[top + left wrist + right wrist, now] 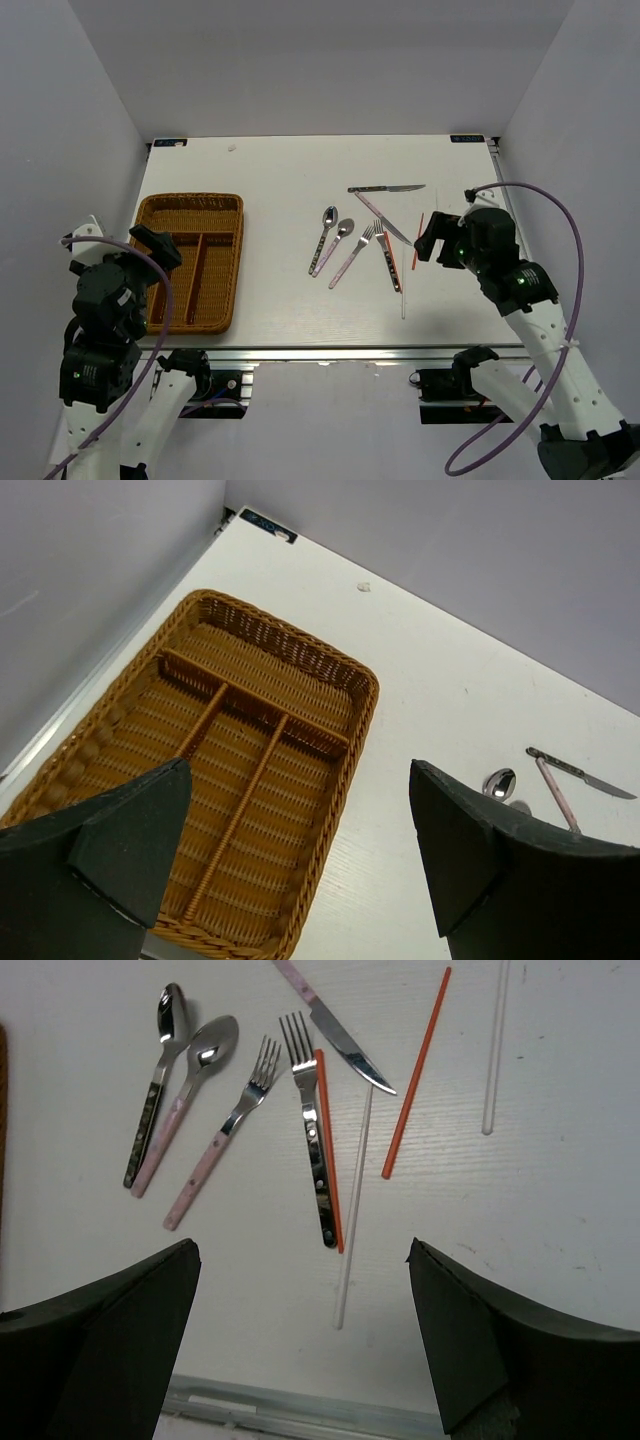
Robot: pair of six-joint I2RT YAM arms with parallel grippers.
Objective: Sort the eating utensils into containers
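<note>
Claws both gape, released and empty. The right claw [300, 1340] hangs over the eating utensils [312, 1130] scattered mid-worktop [560, 1190], probably lined up for a first pick. The left claw [300, 860] hovers above the wicker tray [362, 705] at the worktop's left, whose slots look bare.

Right wrist view: pink-handled knife [345, 1050] and one white chopstick [496, 1050] cut off by the top edge. Left wrist view: tray [290, 645], near corner behind the left end effector's fingers [130, 840]. Overhead: red chopstick [414, 260] partly hidden by the right end effector [428, 245].
</note>
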